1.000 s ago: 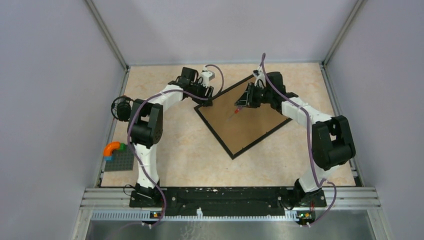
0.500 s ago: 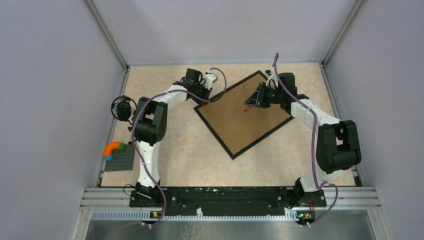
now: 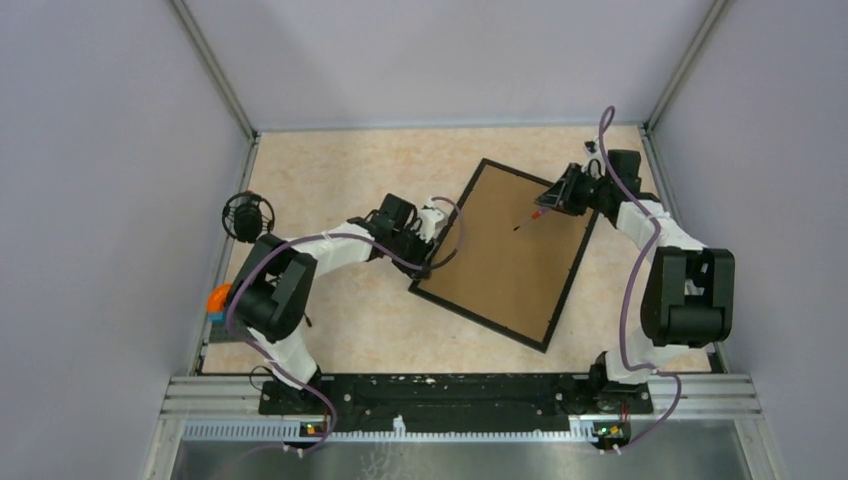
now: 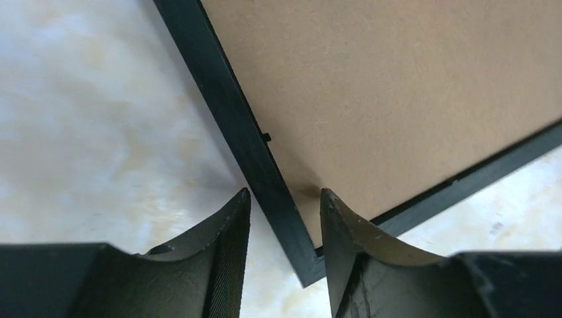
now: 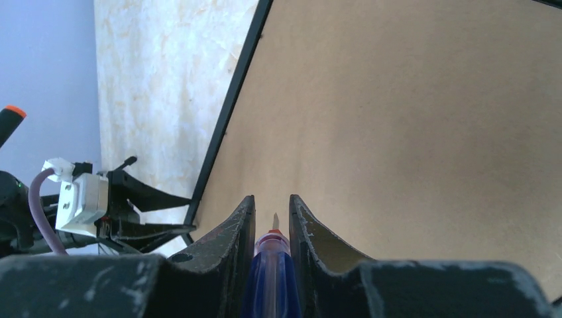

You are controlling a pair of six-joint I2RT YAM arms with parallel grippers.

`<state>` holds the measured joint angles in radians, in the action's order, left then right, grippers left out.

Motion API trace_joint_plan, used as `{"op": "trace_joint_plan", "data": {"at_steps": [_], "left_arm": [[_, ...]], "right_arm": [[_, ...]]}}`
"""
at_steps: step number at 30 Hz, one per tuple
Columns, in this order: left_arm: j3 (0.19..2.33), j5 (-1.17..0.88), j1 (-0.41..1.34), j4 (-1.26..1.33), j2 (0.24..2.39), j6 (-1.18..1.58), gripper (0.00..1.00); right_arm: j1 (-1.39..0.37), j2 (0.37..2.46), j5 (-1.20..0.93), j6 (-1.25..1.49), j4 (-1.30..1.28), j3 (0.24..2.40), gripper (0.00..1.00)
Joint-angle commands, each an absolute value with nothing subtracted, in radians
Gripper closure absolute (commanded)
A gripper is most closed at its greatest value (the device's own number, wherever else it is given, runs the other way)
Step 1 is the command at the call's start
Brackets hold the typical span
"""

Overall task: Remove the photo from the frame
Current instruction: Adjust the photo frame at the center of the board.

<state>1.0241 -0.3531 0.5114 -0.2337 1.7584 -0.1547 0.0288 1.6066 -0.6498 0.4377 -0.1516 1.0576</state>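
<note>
A: Change of state?
B: The frame [image 3: 480,319] has swung from a diamond to a steeper tilt, centre-right; backing board [image 3: 510,255] faces up; the photo is hidden beneath, not yet out.
A: Grippers?
B: Left gripper [image 4: 283,199] straddles the lower-left rail, jaws parted; right gripper [image 5: 272,205] is clenched on a blue-handled tool [image 5: 268,265].
A: Clearance?
B: Upper-right corner sits near the wall; open table [image 3: 330,180] lies upper left.

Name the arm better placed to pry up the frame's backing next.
Right, probably: the right pincer grips a screwdriver, tip over the backing board. The left pincer only straddles the frame near one corner.
</note>
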Motion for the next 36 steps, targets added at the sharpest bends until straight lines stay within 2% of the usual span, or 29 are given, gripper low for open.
{"op": "trace_joint_plan", "data": {"at_steps": [1,7,11,15,21,33,36], "left_arm": [[1.079,-0.43,0.519,-0.285,1.699,-0.081,0.49],[1.452,-0.331,0.52,-0.347,1.936,-0.005,0.47],[1.617,-0.307,0.52,-0.315,2.083,0.053,0.44],[1.735,-0.297,0.522,-0.292,2.177,0.076,0.42],[1.788,-0.212,0.532,-0.23,2.255,0.066,0.41],[1.811,-0.035,0.524,-0.26,2.324,0.09,0.67],[1.799,0.046,0.51,-0.276,2.325,0.101,0.78]], "right_arm": [[0.076,1.533,-0.671,0.389,-0.171,1.045,1.0],[0.13,1.511,-0.675,0.375,-0.193,1.035,1.0],[0.147,1.5,-0.671,0.361,-0.208,1.025,1.0],[0.165,1.493,-0.664,0.342,-0.215,1.012,1.0],[0.185,1.504,-0.663,0.331,-0.217,0.998,1.0],[0.187,1.533,-0.573,0.318,-0.218,0.991,1.0],[0.188,1.543,-0.521,0.3,-0.221,1.002,1.0]]}}
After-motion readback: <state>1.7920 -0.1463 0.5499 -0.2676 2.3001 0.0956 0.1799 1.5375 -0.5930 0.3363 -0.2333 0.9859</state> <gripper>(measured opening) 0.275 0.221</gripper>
